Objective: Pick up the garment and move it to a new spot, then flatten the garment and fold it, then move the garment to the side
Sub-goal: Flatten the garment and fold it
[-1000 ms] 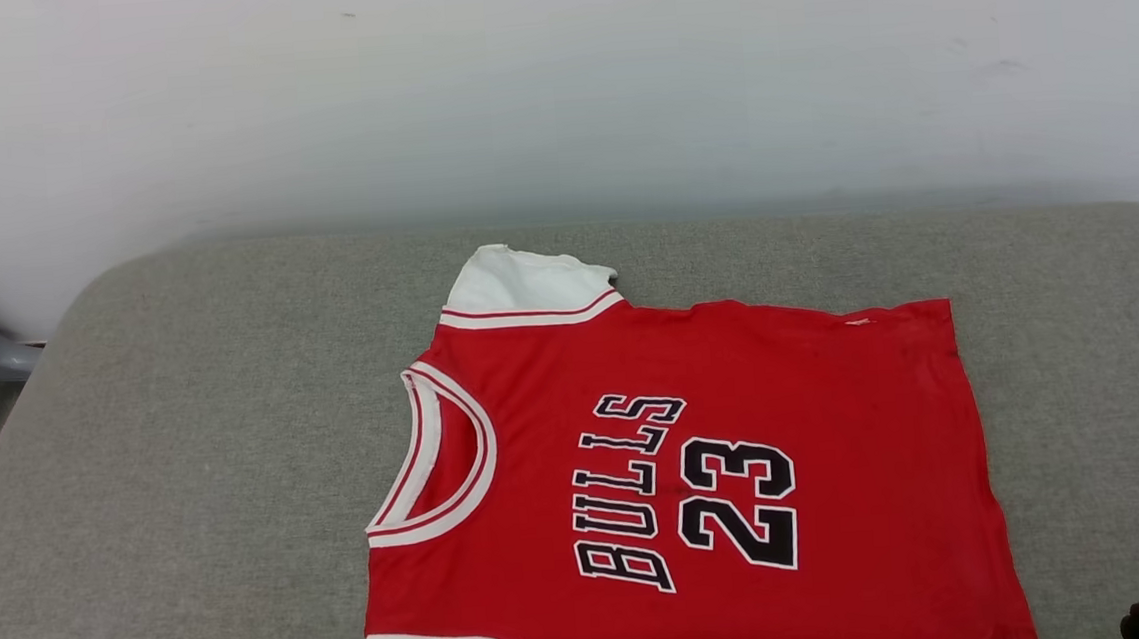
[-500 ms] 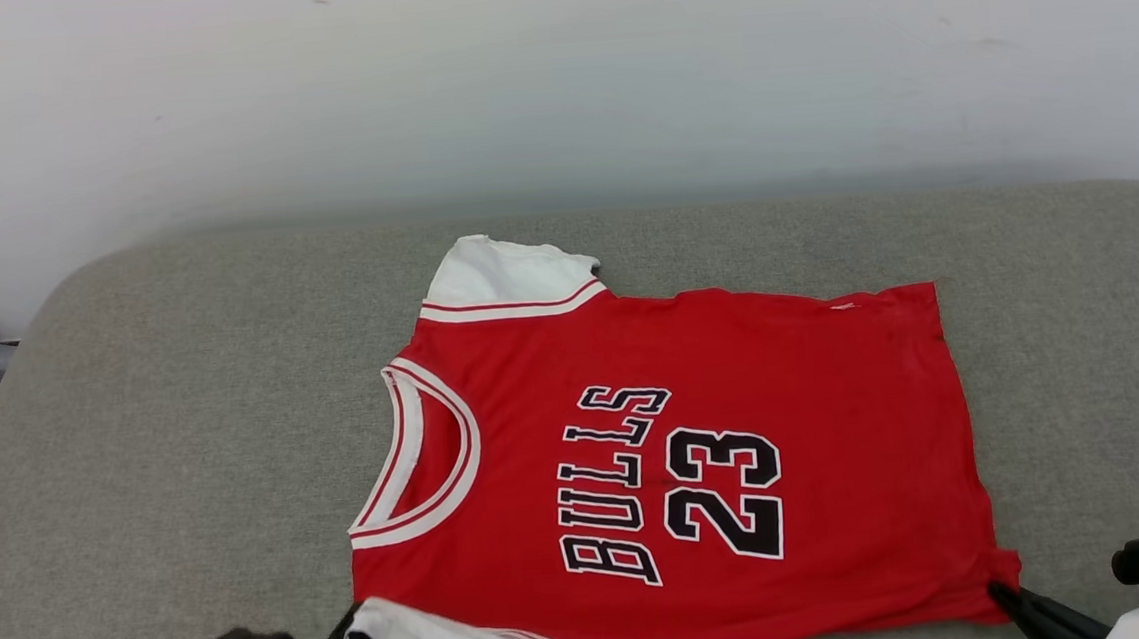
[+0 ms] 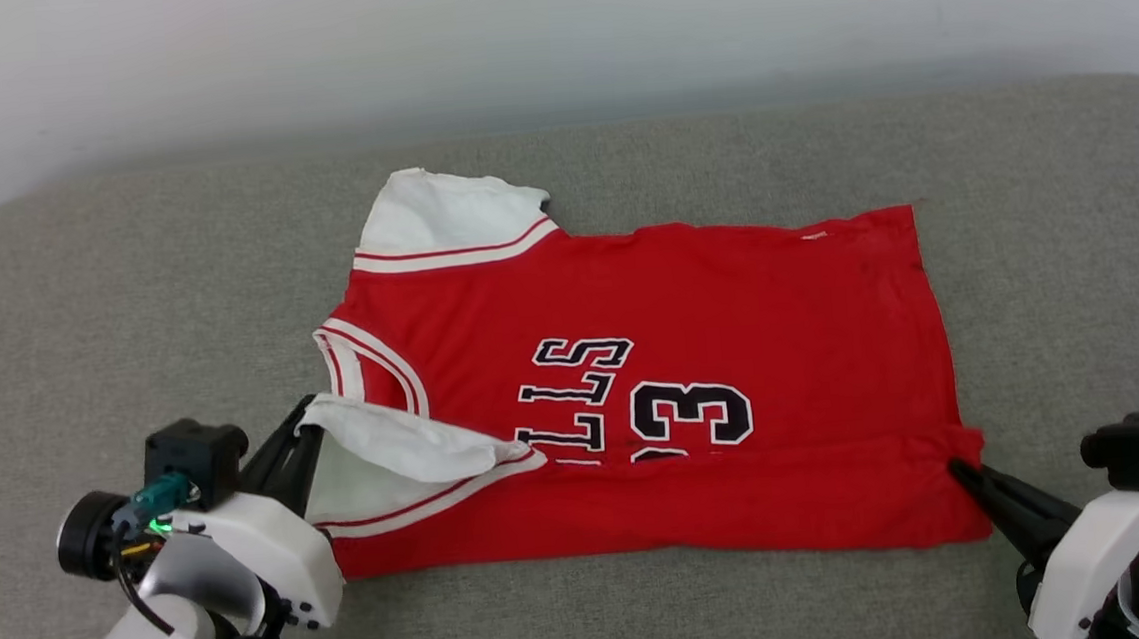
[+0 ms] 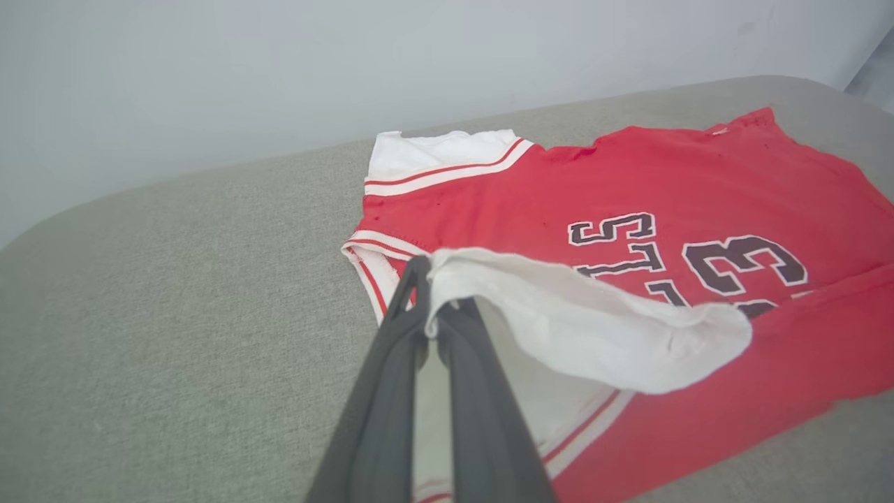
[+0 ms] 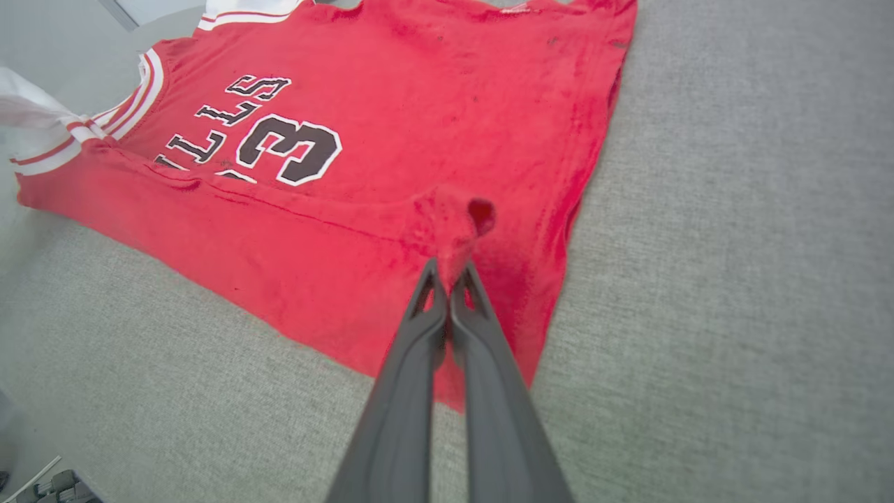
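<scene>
My left hand [image 3: 303,436] is pinched shut on the edge of the near white sleeve [image 3: 403,449], at the neck end of the garment [image 3: 728,298]. My right hand [image 3: 959,470] is pinched shut on the near hem corner [image 3: 967,444], at the garment's opposite end. I judge this paired grip is meant to carry the garment's near long edge over as one straight fold. That edge lies doubled onto the front and hides part of the black, white-outlined lettering [image 3: 574,384], leaving a "3" [image 3: 691,413] showing.

The held sleeve droops in a soft, limp flap, and the corner puckers where I grip it. The garment is a thin, matte red jersey with striped red-and-white trim. It lies sideways on a grey, woven, padded bench [image 3: 126,290] with rounded corners, which extends past the garment on every side. A plain pale wall [image 3: 549,30] stands beyond the garment's far edge.
</scene>
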